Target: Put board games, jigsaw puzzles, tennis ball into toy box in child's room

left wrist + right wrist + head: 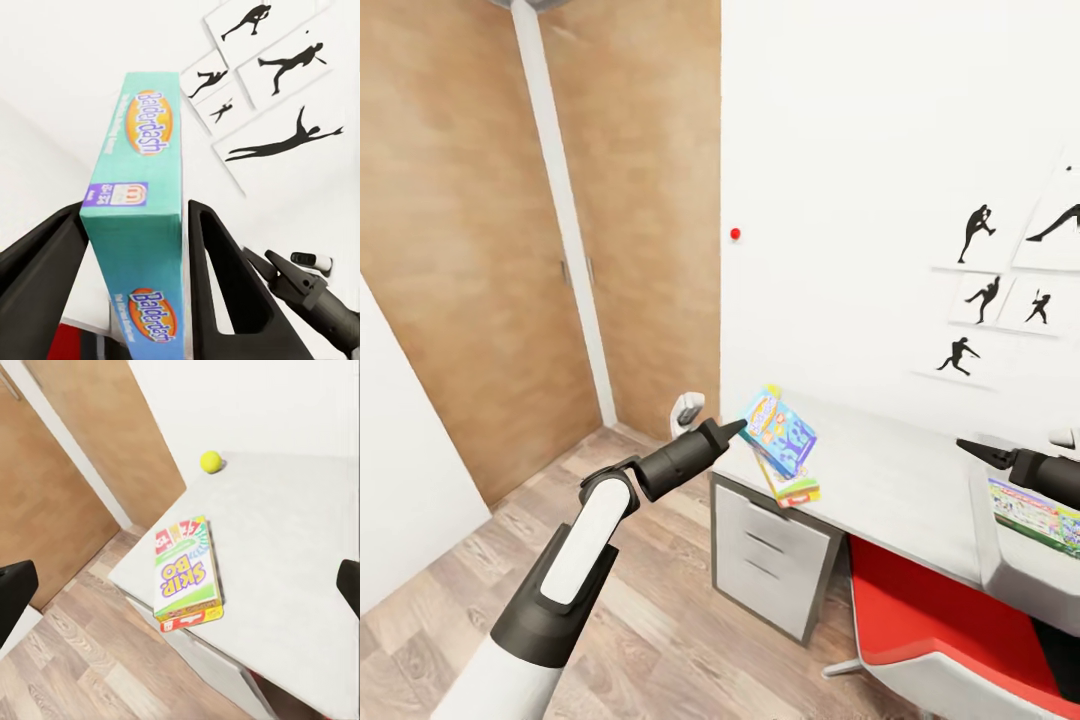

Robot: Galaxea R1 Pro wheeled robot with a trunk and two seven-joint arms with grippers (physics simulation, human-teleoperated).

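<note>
Left fingers [135,285] are clamped on my blue board game [142,195], held above the surface's [880,480] corner. Skip-Bo box [187,574] lies flat below, tennis ball [211,461] at its 12 o'clock. Right fingers [180,592] spread apart.

Left tool [743,428] clamped shut, raised, right tool [964,446] spread wide

Table [300,555] mostly bare (Skip-Bo box [187,574] at corner edge).

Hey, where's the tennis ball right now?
The tennis ball lies on the table near the wall, beyond the Skip-Bo box, in the right wrist view.
</note>
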